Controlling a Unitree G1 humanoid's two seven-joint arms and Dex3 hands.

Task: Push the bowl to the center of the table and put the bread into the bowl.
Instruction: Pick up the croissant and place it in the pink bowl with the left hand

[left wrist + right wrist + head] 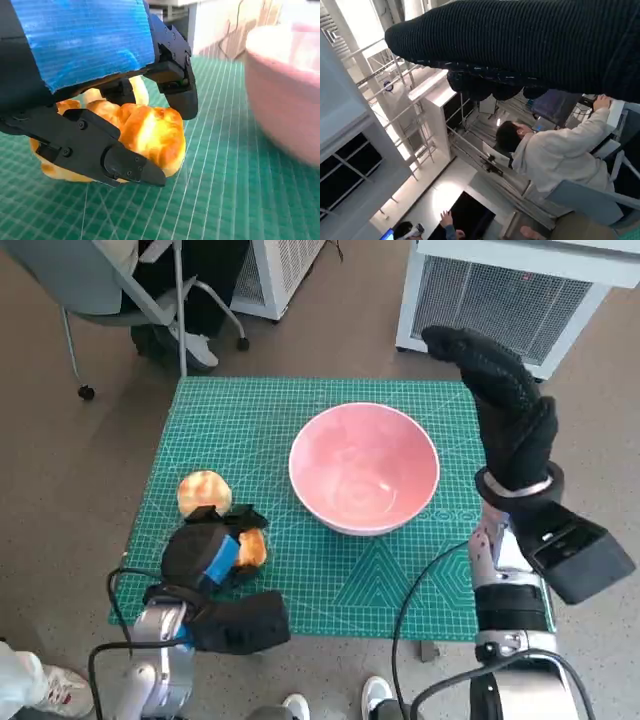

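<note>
The pink bowl (364, 468) stands near the middle of the green cutting mat (330, 580) that covers the table; its side shows in the left wrist view (285, 95). My left hand (205, 552) lies over a golden bread roll (253, 548) at the mat's near left. Close up, its black fingers (100, 150) wrap around that roll (150, 132), which still touches the mat. A second round roll (203, 492) lies just beyond the hand. My right hand (505, 405) is raised beside the bowl's right, fingers stretched out, holding nothing.
A white grilled unit (510, 300) stands past the table's far right corner, and an office chair (110, 290) with a person's legs stands at the far left. Feet show at the near edge. A person sits at a desk (555, 150).
</note>
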